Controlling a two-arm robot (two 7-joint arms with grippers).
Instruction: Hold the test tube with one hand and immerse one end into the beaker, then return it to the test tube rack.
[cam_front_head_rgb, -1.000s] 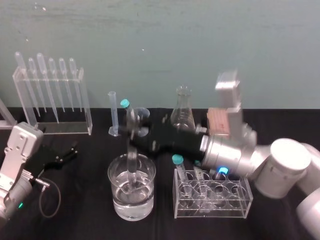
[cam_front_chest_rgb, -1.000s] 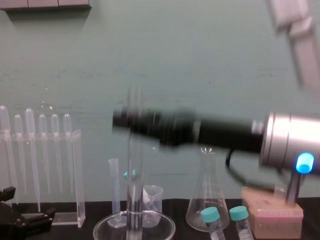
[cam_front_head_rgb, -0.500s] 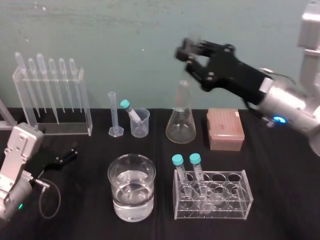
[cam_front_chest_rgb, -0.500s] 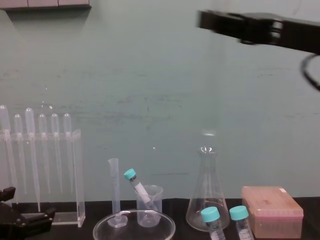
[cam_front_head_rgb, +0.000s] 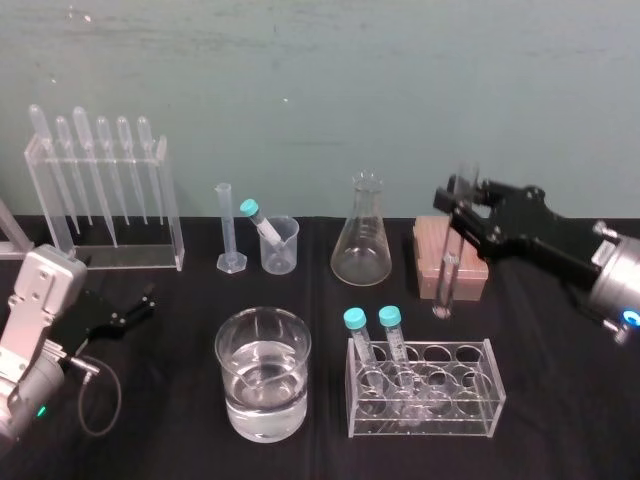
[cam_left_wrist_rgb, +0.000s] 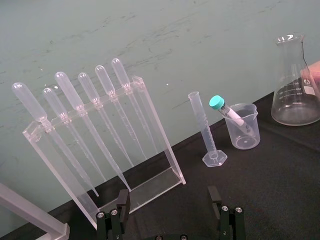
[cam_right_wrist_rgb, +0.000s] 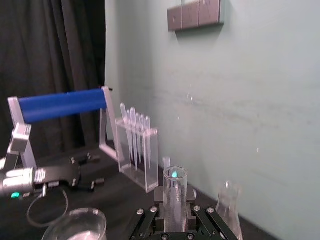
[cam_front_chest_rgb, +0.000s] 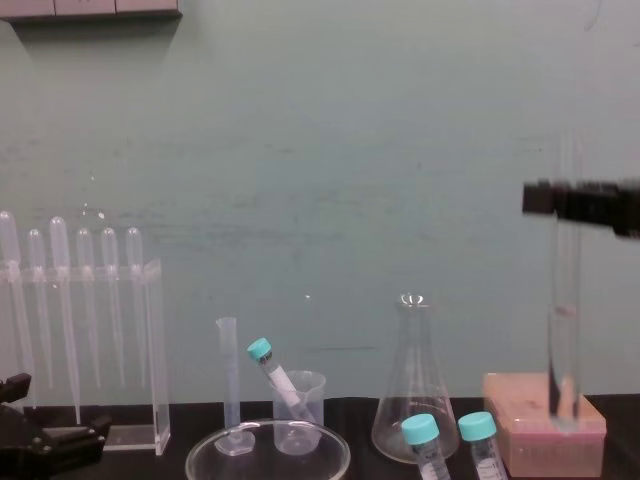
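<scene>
Head view, read left to right. The left hand (cam_front_head_rgb: 138, 308) lies parked on the table (cam_front_head_rgb: 560, 420) at about 8 o'clock, released and empty; the left wrist view shows its two fingers spread apart with nothing between them. The beaker (cam_front_head_rgb: 263, 380) stands at about 6 o'clock, partly filled with clear liquid, and no tube is in it.

At about 3 o'clock is the pinkish-orange lidded box, with the conical flask (cam_front_head_rgb: 361, 235) at its 9 o'clock. The test tube (cam_front_head_rgb: 447, 285) stands upright in front of this box, held by its upper part in the right hand (cam_front_head_rgb: 460, 213). That hand is clenched on the glass, which the right wrist view shows running straight up between the fingers. In the chest view the tube's rounded end overlaps the box. It has not yet entered a hole of the rack.

The step in hand looks like the return to the rack. To do it well:
- Keep the tube plumb and centre it over one hole before any descent.
- Lower it slowly so the glass does not catch the rim.
- Release only once the rack bears the tube.
- Then lift straight up toward 12 o'clock so that the fingers do not drag it sideways.
</scene>
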